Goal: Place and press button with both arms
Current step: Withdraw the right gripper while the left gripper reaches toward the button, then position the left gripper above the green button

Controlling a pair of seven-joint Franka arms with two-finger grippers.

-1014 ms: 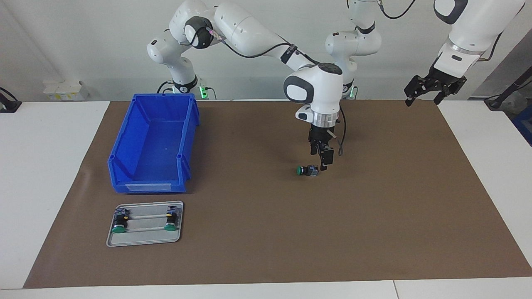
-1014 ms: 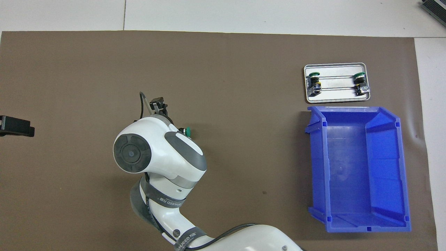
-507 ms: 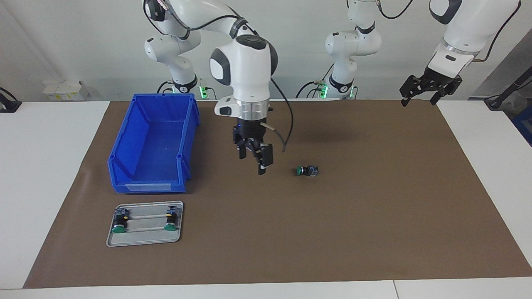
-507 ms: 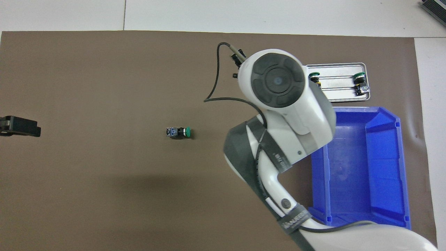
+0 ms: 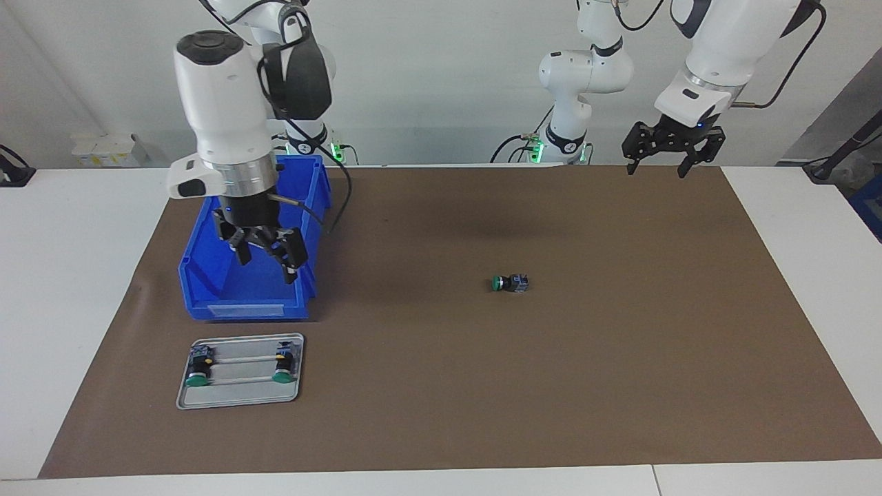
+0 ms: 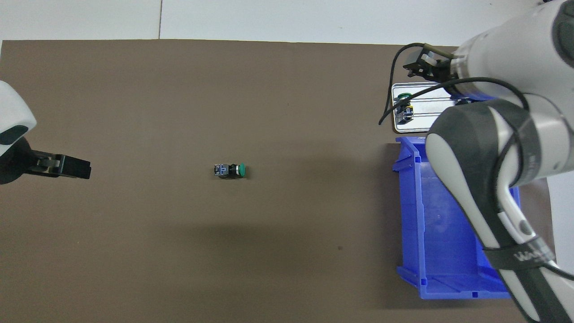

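Near to far from the robots. Left gripper [image 5: 667, 148] high over the mat's edge at the left arm's end, jaws spread, empty. Right gripper [image 5: 265, 248] high by the metal tray, jaws spread, empty. Button [image 5: 510, 282] lies on its side mid-mat, cap toward the bin. Tray [image 5: 238, 399] at the bin's 6 o'clock, facing view.

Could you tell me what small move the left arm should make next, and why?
Probably bring the left gripper down toward the button. The button lies on its side, alone on the brown mat, while the open right gripper hangs high by the metal tray, away from it.
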